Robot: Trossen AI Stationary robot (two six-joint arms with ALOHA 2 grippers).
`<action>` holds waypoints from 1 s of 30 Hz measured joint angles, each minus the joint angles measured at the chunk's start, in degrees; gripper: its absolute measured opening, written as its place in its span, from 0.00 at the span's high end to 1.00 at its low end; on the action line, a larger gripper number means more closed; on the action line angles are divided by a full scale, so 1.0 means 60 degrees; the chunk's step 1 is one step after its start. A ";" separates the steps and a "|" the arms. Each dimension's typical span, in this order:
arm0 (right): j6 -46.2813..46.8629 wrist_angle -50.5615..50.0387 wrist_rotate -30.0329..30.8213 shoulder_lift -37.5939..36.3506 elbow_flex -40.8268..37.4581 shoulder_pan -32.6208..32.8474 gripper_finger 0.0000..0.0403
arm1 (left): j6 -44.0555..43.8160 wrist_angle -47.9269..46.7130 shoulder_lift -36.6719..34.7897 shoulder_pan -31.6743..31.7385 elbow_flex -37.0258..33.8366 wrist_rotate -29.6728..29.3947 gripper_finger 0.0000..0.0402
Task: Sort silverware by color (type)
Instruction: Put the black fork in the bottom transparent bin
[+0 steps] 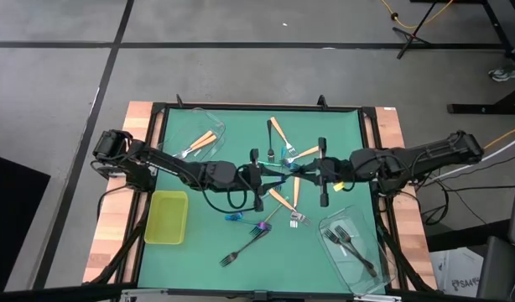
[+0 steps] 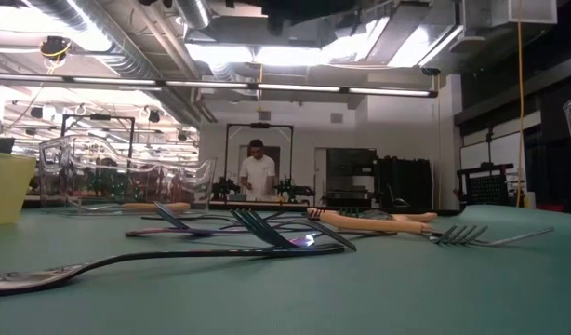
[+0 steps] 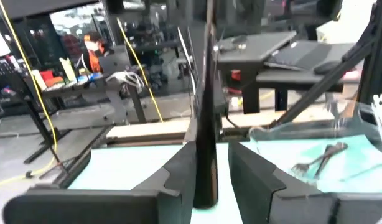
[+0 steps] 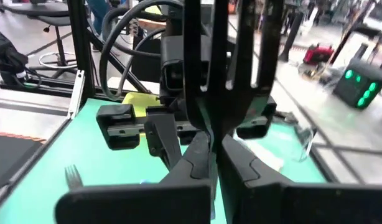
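A: Status of the handover above the mat's centre?
B: The right gripper (image 4: 213, 146) is clamped on a dark fork (image 4: 219, 56), held upright. The left gripper (image 3: 206, 163) faces it, fingers slightly parted around the same fork (image 3: 206, 118).
A: Remaining silverware (image 1: 278, 197)?
B: Scattered mid-mat; two dark forks (image 1: 345, 242) lie in the clear tub (image 1: 383, 264).

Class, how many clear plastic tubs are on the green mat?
2. One clear tub upper left, holding orange-handled forks; the other clear tub lower right, holding dark forks.
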 joint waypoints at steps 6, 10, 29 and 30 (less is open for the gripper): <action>0.1528 -0.1340 -0.0488 -0.0767 0.0000 -0.0004 1.00 | -0.0159 -0.0673 0.0000 -0.0004 0.0000 0.0024 0.78; 0.3009 -0.2260 -0.1306 -0.1338 0.0000 -0.0004 1.00 | -0.0399 -0.0757 0.0000 0.0000 0.0000 0.0020 0.78; 0.9923 -0.6787 -0.6148 -0.1373 0.0000 0.0018 1.00 | -0.0407 -0.0772 0.0000 0.0000 0.0000 0.0016 0.78; 1.0130 -0.6965 -0.6318 -0.1306 0.0000 0.0077 1.00 | -0.0407 -0.0771 0.0000 -0.0003 0.0000 0.0016 0.78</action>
